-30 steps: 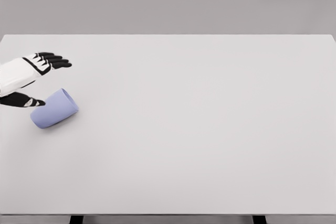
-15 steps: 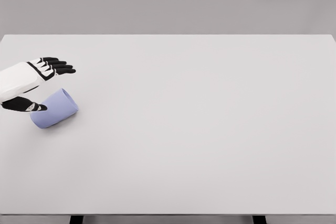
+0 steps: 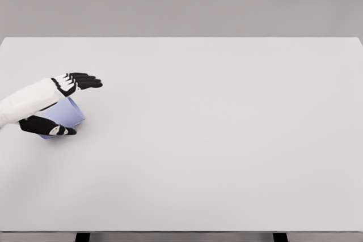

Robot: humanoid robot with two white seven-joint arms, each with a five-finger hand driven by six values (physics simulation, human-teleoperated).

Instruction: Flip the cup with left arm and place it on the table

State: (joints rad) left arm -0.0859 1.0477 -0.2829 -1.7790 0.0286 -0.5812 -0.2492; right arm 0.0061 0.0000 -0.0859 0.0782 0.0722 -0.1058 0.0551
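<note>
A lavender cup [image 3: 67,115] lies on its side on the white table [image 3: 215,134] near the left edge, its mouth toward the upper right. My left hand [image 3: 71,106] straddles it: the black fingers [image 3: 85,81] reach out straight above the cup, the thumb [image 3: 48,127] lies in front of it, below. The hand is open and covers most of the cup's left part. I cannot tell whether it touches the cup. No right arm shows.
The table's far edge [image 3: 181,38] runs across the top against a grey wall. Two dark table legs [image 3: 83,236] show at the bottom edge.
My left hand has moved right and down, from beside the cup's base to over the cup itself. The cup has stayed where it lay.
</note>
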